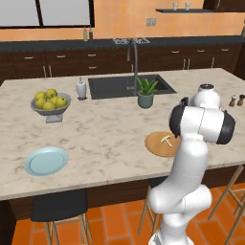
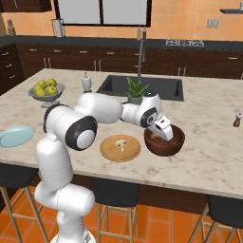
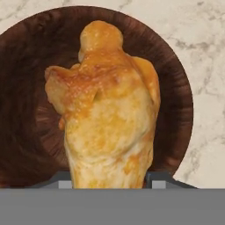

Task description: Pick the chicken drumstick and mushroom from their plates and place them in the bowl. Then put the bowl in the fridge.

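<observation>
At frame centre in the hand view, the two-finger gripper (image 3: 107,178) clamps the golden-brown fried chicken drumstick (image 3: 107,110) directly above the dark brown wooden bowl (image 3: 176,88); the tiny beige mushroom (image 2: 121,143) lies on the tan wood-like plate (image 2: 111,154) in the base views.

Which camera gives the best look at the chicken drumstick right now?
The hand view: the chicken drumstick looms large, held between the jaws over the bowl. In the right base view only a small part of it shows beside the hand. In the left base view the arm blocks that spot.
</observation>
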